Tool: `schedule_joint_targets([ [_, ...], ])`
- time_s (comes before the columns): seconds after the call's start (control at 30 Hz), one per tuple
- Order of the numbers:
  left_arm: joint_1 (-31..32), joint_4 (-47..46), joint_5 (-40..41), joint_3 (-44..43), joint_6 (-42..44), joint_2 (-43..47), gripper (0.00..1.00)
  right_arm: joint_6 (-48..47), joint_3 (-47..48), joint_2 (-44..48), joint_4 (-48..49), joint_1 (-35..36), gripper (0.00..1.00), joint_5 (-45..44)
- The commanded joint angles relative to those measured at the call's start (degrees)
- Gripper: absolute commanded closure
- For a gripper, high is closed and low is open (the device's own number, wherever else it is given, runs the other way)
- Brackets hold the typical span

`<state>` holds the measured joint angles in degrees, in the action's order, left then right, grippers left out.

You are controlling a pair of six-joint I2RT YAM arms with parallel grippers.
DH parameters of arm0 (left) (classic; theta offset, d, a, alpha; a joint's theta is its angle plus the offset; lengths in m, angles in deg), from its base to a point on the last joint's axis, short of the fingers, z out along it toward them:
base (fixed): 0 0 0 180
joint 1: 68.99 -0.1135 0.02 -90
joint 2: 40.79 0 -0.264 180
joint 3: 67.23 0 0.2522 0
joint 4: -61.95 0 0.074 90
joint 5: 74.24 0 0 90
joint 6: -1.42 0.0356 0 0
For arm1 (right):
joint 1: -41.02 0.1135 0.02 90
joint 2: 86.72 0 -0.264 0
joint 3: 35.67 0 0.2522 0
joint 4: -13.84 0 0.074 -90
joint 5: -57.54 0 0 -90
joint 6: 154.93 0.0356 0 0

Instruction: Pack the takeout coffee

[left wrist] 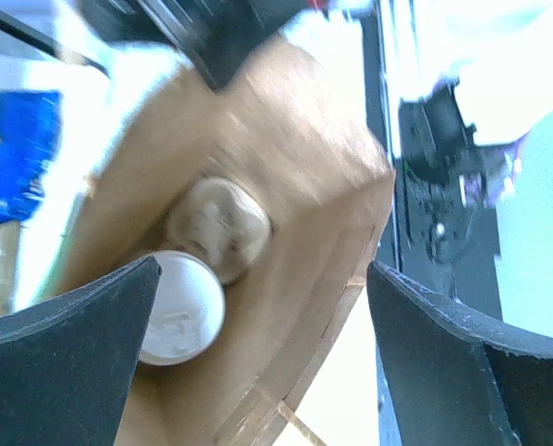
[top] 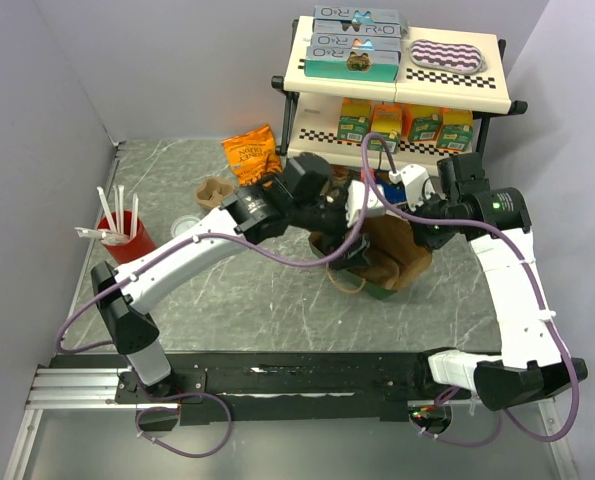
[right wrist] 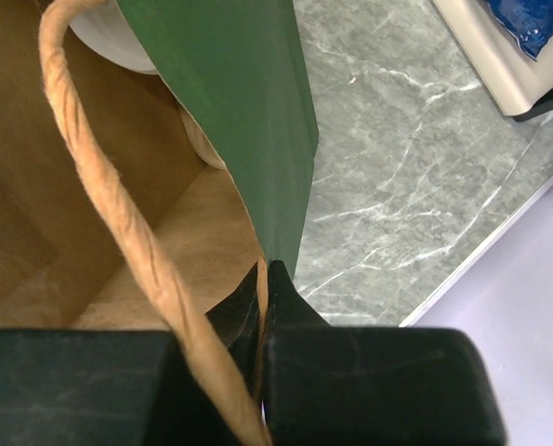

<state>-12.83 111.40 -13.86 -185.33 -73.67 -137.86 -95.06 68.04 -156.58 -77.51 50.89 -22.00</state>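
Observation:
The takeout coffee (left wrist: 178,307), a cup seen from above with its round white lid on, stands at the bottom of a paper bag (left wrist: 295,167). A blurred tan round thing (left wrist: 218,228) touches it. The bag is brown inside and green outside (right wrist: 230,93). My left gripper (left wrist: 264,279) hangs open over the bag's mouth, holding nothing, its dark fingers (left wrist: 62,353) wide apart. My right gripper (right wrist: 265,279) is shut on the bag's rim, next to the twisted paper handle (right wrist: 118,214). From above, the bag (top: 392,262) sits mid-table under the left gripper (top: 349,245) and the right gripper (top: 417,222).
A red cup of white sticks (top: 125,238), a loose white lid (top: 187,225), a brown pulp carrier (top: 212,190) and an orange snack bag (top: 250,152) lie to the left. A two-tier shelf (top: 397,75) with boxes and juice cartons stands behind the bag.

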Motion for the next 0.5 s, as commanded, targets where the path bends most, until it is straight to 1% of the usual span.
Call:
schedule_joint_targets([
  [0.0,-1.9,-5.5,0.8,-5.5,-3.8,3.5,0.01,-0.6,1.3,-2.0,1.2,-0.3,0.92,-1.8],
  [0.03,-2.4,-5.9,1.1,-6.1,-4.4,3.7,0.01,-0.7,2.0,-2.6,1.6,-0.3,0.87,-2.6],
  [0.17,-4.8,-7.1,4.5,-5.4,-5.7,6.1,0.00,-1.2,5.1,-5.7,1.5,-0.3,0.75,-2.9],
  [0.2,-5.9,-7.0,5.2,-5.0,-5.7,6.6,0.01,-1.2,5.6,-6.6,1.5,-0.3,0.68,-2.8],
  [0.27,-6.8,-6.6,7.5,-3.9,-6.0,8.5,0.01,-1.2,6.5,-7.2,1.5,-0.3,0.61,-3.3],
  [0.3,-7.9,-6.5,8.9,-3.3,-5.9,9.2,0.01,-1.3,6.7,-7.6,1.7,-0.4,0.59,-3.6],
  [0.33,-8.4,-6.3,12.1,-2.2,-5.4,10.8,0.01,-1.5,6.9,-7.7,1.9,-0.4,0.57,-3.8],
  [0.4,-10.3,-5.6,16.0,-0.8,-4.5,12.3,0.01,-1.5,7.4,-7.7,2.1,-0.5,0.53,-4.1],
  [0.43,-11.2,-5.4,20.0,-0.5,-3.6,13.8,0.01,-1.5,7.8,-7.7,2.3,-0.5,0.50,-4.3],
  [0.47,-13.2,-4.8,21.9,-0.3,-3.4,14.5,0.01,-1.5,8.0,-7.5,2.7,-0.6,0.46,-4.4],
])
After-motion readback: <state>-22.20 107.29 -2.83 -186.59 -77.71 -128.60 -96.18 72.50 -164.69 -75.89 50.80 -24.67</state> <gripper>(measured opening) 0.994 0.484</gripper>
